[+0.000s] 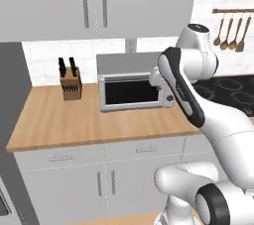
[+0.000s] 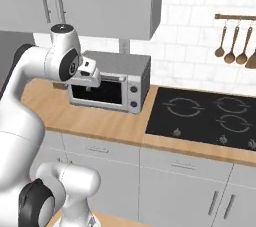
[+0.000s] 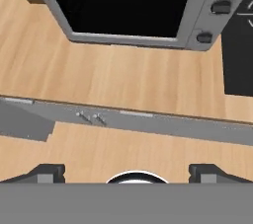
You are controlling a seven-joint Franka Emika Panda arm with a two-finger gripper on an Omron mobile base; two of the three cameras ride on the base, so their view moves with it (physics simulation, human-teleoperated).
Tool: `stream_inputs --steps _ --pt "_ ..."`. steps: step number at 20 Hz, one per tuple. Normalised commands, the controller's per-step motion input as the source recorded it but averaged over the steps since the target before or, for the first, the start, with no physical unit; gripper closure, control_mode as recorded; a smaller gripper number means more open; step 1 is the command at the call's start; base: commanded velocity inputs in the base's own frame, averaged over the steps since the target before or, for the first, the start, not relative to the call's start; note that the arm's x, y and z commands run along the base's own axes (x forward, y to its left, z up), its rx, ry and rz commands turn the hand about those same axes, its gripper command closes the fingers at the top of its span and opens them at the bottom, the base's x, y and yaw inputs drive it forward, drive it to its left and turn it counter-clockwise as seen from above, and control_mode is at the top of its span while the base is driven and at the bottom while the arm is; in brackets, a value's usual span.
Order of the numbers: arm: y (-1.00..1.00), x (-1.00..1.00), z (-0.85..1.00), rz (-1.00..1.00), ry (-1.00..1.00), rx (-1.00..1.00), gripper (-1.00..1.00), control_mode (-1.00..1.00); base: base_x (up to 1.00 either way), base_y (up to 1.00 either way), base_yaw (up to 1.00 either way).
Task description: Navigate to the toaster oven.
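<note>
Presently I am carrying my hand (image 3: 126, 171) wide open and empty, raised clear for travel, facing the toaster oven (image 1: 131, 88) sitting at the back of the table (image 1: 74, 120), beside the cooktop (image 2: 205, 116).

Glossy white rounded arm (image 1: 198, 95) segments with dark grey joint bands; bulbous white base links; hand (image 3: 126, 171) ends in two small dark fingertips (image 3: 47, 172).

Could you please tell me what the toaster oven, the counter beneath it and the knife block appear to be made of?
The toaster oven looks like brushed silver-grey metal, with a dark, probably glass, door. The counter looks like light wood, showing grain, with a matte finish. The knife block seems to be darker brown wood, holding black-handled knives.
</note>
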Motion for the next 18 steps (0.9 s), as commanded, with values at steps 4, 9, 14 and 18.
stream_inputs --steps 4,9,14,18 --pt "0.00 0.00 0.00 0.00 0.00 0.00 -1.00 1.00 0.72 0.34 -0.35" --pt "0.00 0.00 0.00 0.00 0.00 0.00 -1.00 1.00 0.61 0.37 -0.25" --pt "0.00 0.00 0.00 0.00 0.00 0.00 -1.00 1.00 0.78 0.48 -0.02" --pt "0.00 0.00 0.00 0.00 0.00 0.00 -1.00 1.00 0.78 0.29 0.01"
